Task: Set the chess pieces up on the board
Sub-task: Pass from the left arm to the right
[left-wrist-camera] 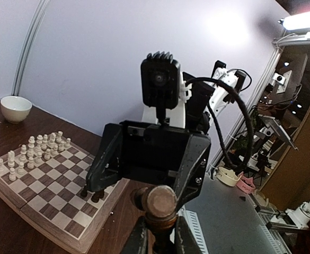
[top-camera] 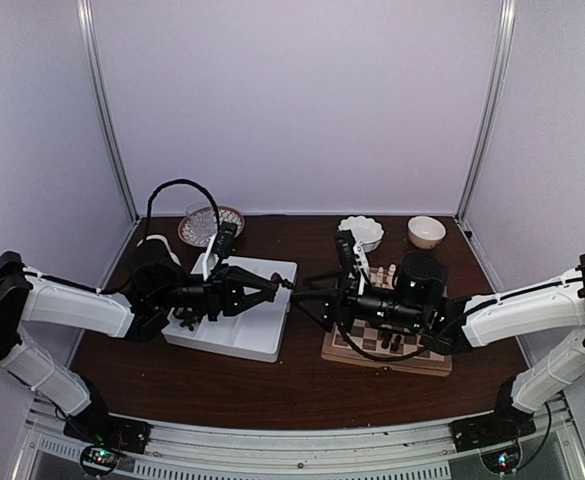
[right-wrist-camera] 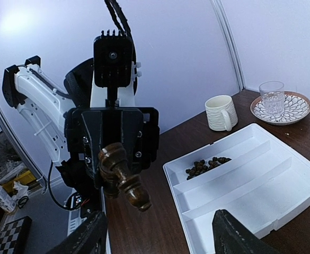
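My left gripper (top-camera: 282, 287) is shut on a dark brown chess piece (left-wrist-camera: 160, 203), held out in mid-air over the table between the tray and the board. The piece also shows in the right wrist view (right-wrist-camera: 124, 179), tilted and sticking out of the left gripper (right-wrist-camera: 112, 138). My right gripper (top-camera: 317, 290) faces it, open wide, its fingers (right-wrist-camera: 88, 238) not touching the piece. The board (top-camera: 434, 362) carries cream pieces (left-wrist-camera: 38, 148) in its far rows and a few dark pieces (top-camera: 397, 343) near its front edge. More dark pieces (right-wrist-camera: 205, 165) lie in the white tray (right-wrist-camera: 250, 211).
The white divided tray (top-camera: 257, 335) lies left of the board. A white mug (right-wrist-camera: 221, 112) and a glass on a patterned plate (right-wrist-camera: 275, 100) stand behind the tray. Two white bowls (top-camera: 361, 231) (top-camera: 427, 231) stand behind the board.
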You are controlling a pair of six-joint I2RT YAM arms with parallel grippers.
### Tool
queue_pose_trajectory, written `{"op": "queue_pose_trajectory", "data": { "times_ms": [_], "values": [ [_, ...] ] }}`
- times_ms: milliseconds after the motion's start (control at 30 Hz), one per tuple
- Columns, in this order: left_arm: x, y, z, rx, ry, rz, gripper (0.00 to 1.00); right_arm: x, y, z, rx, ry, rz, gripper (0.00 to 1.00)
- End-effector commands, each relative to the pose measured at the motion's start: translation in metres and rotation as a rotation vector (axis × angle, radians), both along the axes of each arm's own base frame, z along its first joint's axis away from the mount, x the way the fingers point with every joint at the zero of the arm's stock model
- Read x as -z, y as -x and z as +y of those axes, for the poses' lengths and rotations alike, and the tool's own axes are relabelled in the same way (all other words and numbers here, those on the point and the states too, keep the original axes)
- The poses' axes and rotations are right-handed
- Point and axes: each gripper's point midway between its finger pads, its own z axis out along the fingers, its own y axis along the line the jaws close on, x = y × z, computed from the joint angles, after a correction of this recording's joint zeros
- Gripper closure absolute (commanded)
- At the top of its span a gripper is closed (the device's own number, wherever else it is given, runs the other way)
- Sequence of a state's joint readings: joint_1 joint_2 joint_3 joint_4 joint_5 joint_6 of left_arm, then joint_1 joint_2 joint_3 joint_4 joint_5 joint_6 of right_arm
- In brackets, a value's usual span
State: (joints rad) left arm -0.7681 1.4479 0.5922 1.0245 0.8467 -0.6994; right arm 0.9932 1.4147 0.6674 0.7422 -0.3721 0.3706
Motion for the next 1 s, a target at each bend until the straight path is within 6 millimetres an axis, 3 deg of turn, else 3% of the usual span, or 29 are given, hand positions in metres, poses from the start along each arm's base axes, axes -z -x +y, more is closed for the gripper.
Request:
{"op": "queue_pose_trajectory", "data": {
  "times_ms": [0, 200, 700, 967],
  "values": [
    [-0.013, 0.010, 0.000, 0.061, 0.077, -0.026, 0.89, -0.021, 0.010, 0.001, -0.085, -0.117, 0.018, 0.31],
    [-0.016, 0.011, 0.000, 0.069, 0.093, -0.015, 0.88, -0.036, 0.022, -0.002, -0.145, -0.190, 0.019, 0.32],
    [-0.016, 0.020, -0.006, 0.110, 0.087, -0.015, 0.89, -0.039, 0.024, 0.008, -0.204, -0.210, 0.067, 0.30],
    [-0.012, 0.020, -0.010, 0.109, 0.070, -0.017, 0.89, -0.043, 0.029, 0.007, -0.231, -0.228, 0.058, 0.49]
  ]
}}
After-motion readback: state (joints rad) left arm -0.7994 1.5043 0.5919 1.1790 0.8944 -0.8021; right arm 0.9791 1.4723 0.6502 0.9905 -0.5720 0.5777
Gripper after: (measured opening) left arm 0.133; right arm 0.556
